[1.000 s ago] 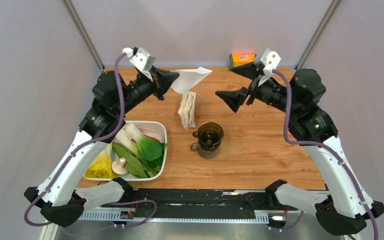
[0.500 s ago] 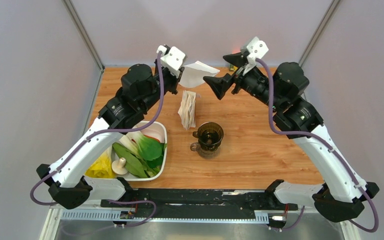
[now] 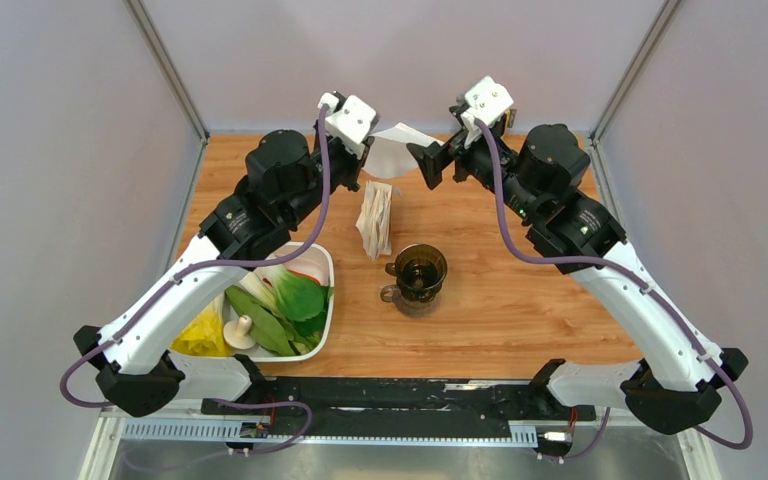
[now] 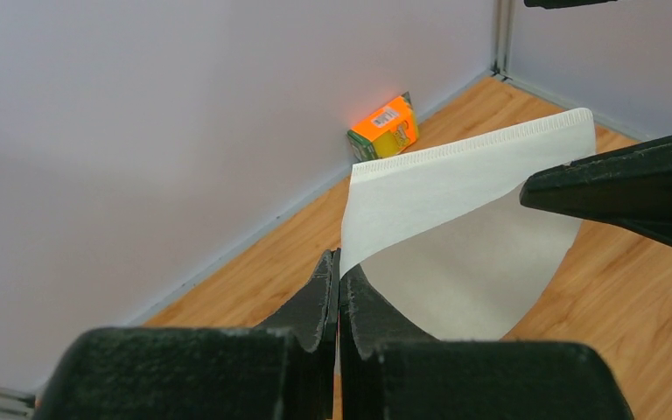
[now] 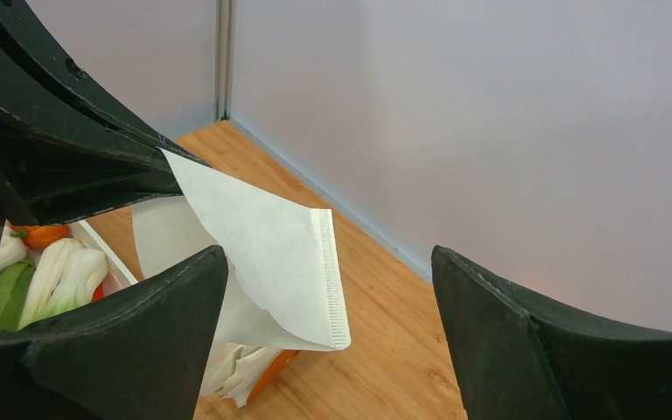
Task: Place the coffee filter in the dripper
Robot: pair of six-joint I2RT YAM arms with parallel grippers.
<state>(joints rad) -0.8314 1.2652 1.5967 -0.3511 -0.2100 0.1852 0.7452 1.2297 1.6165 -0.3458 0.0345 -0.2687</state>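
Wooden table (image 3: 520, 300); dripper (image 3: 420, 272) only from above.

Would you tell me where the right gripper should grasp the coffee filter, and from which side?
The crimped edge of the coffee filter, from the right: the left gripper pinches the other end, so it juts toward the right gripper.

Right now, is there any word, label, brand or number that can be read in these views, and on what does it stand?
No text can be read in any view.
orange box: a white sticker, seemingly with a barcode, and small print, all too small and blurred to read.
filter packet, coffee filter, dripper: no print visible.
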